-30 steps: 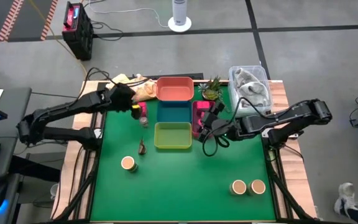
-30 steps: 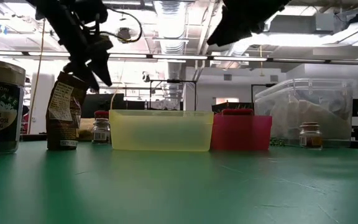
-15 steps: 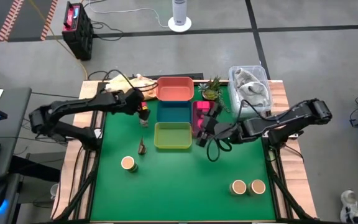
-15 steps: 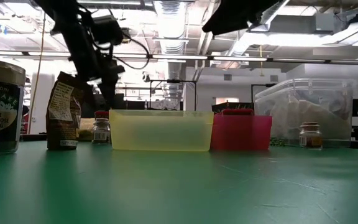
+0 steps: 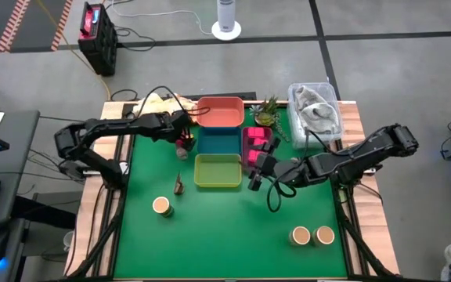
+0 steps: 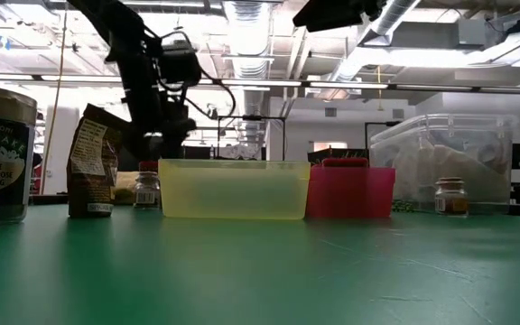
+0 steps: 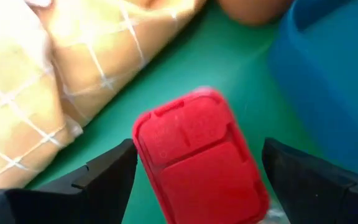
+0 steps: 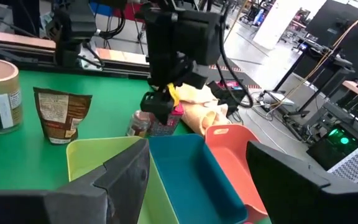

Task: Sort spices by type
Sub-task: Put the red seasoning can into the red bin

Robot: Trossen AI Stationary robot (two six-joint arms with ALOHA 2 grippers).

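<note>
The left gripper (image 7: 191, 180) has swung in over the red-lidded spice jar (image 7: 197, 165), which stands beside the blue tray (image 5: 219, 141), its jaws now spread wide around it, probably ready to grasp. The right gripper (image 5: 254, 174) hovers half-parted, empty, right of the yellow tray (image 5: 218, 171).

three tan-topped jars (image 5: 160, 205), four trays (image 5: 218, 171), one brown pouch (image 5: 178, 185).

left hand (image 5: 182, 135) | moved toward blue tray (image 5: 219, 141) | opened wider

Tan-topped jars (image 5: 160, 205) (image 5: 301, 235) (image 5: 325, 234) stand upright on the mat; a red-lidded jar (image 7: 199, 163) stands beside the blue tray
</note>
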